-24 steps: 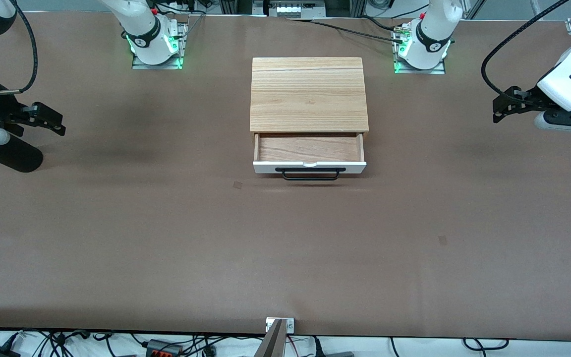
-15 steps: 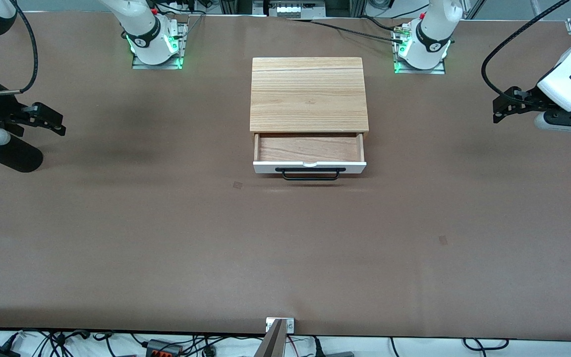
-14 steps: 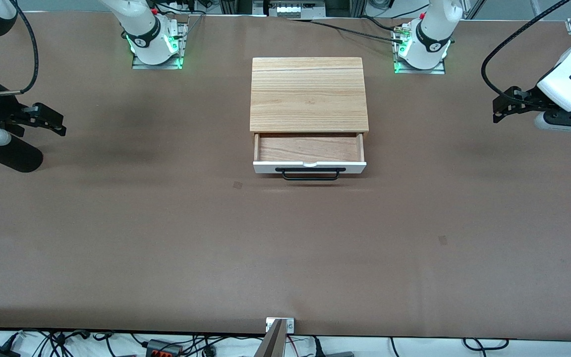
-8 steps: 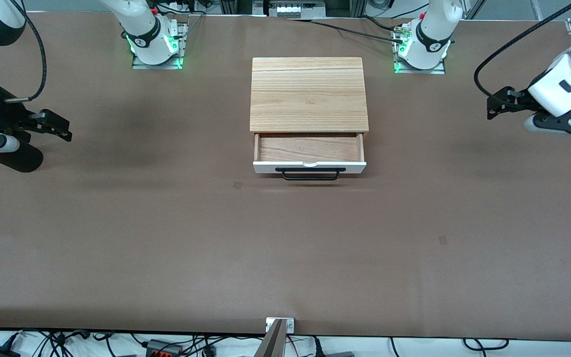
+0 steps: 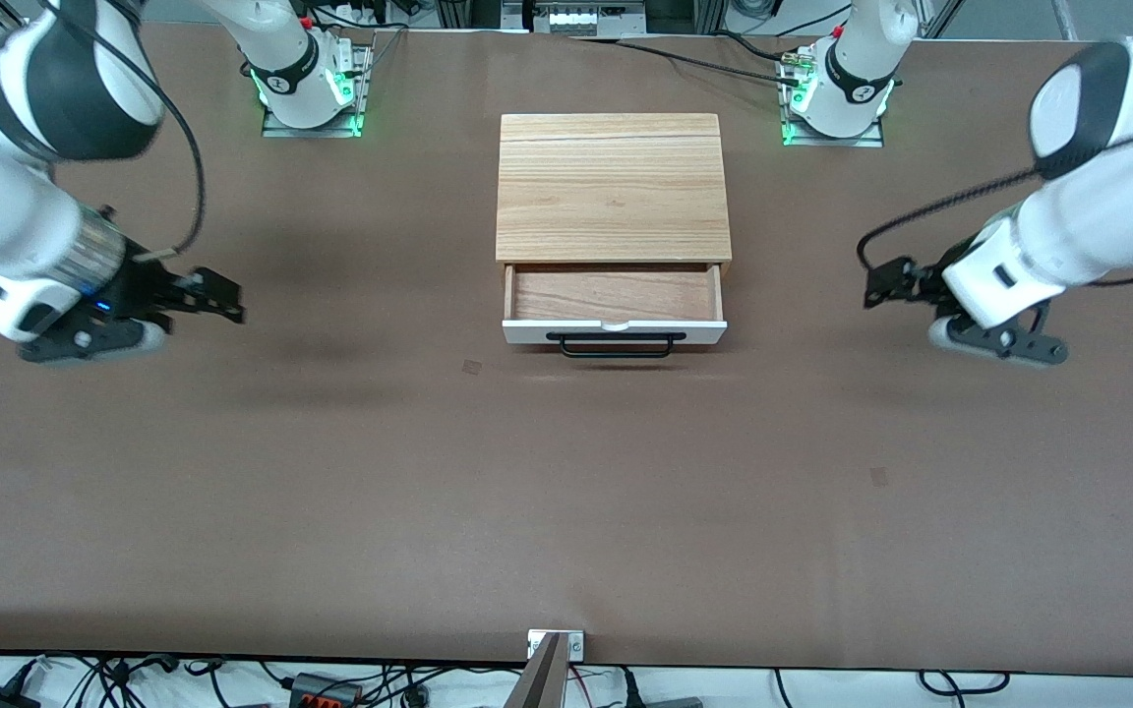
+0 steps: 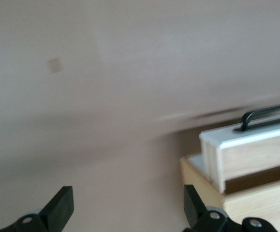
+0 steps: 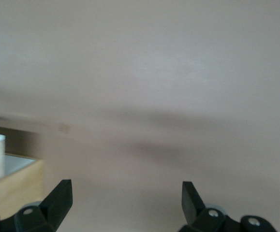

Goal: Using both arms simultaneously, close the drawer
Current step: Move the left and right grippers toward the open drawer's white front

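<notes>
Front view shows us the drawer pulled out of its wood cabinet mid-table, while our left gripper and right gripper hang over the table, fingers spread, holding nothing.

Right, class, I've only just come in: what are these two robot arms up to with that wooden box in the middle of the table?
Nothing is being handled yet. The drawer of the wooden cabinet stands pulled out, its black handle facing the front camera. The left hand hangs open over the table toward the left arm's end, and the right hand hangs open toward the right arm's end. Each points down at the table on its own side of the drawer, well apart from it, so closing has not begun.
</notes>
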Controlling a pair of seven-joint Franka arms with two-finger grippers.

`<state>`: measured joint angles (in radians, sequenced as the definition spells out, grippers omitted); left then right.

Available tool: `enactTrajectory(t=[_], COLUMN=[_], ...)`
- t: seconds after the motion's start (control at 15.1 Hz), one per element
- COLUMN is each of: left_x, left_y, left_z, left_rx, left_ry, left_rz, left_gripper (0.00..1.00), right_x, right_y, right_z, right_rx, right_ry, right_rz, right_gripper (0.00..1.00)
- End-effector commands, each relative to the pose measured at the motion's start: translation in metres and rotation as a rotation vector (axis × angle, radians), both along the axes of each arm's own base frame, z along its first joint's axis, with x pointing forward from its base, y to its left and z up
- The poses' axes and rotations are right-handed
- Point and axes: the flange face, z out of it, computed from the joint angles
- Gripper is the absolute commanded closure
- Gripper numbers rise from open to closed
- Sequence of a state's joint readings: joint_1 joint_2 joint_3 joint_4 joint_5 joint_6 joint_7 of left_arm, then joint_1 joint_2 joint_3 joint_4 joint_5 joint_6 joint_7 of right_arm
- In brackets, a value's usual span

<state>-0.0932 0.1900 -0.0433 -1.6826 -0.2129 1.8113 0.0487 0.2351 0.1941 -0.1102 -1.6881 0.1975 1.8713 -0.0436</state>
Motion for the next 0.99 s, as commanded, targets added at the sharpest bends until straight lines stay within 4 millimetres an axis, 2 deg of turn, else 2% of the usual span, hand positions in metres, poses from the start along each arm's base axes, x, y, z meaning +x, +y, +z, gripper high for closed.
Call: enactTrajectory(t=[0.0,0.07,0.2,0.33,0.46,0.53,0.66,0.79,0.93], left_x=[0.026,0.032,0.047,0.056,0.058,0.058,0.053,0.039,0.022], left_y=[-0.021,-0.035,-0.048,-0.074,-0.096,-0.103,-0.12,-0.126,-0.141], left_z=[-0.022,-0.033,-0.06,-0.084,-0.1,-0.109,-0.124,-0.146,-0.159], left_rx=[-0.106,-0.152,-0.218,-0.28,-0.305,-0.314,-0.323,-0.31,-0.321], left_ry=[-0.033,-0.044,-0.088,-0.128,-0.162,-0.157,-0.128,-0.08,-0.032], left_rz=[0.065,0.08,0.136,0.17,0.178,0.195,0.202,0.196,0.18], left_gripper=[0.0,0.0,0.0,0.0,0.0,0.0,0.0,0.0,0.0], right_x=[0.013,0.016,0.024,0.032,0.033,0.033,0.034,0.029,0.024], right_y=[0.008,0.017,0.047,0.089,0.129,0.141,0.154,0.19,0.215], right_z=[-0.002,-0.009,-0.027,-0.05,-0.087,-0.099,-0.119,-0.134,-0.153], right_rx=[0.102,0.138,0.181,0.183,0.221,0.254,0.291,0.293,0.31], right_ry=[0.015,0.029,0.043,-0.007,0.008,0.022,0.034,0.021,0.0], right_rz=[-0.041,-0.045,-0.032,-0.003,-0.031,-0.063,-0.089,-0.061,-0.067], right_gripper=[0.0,0.0,0.0,0.0,0.0,0.0,0.0,0.0,0.0])
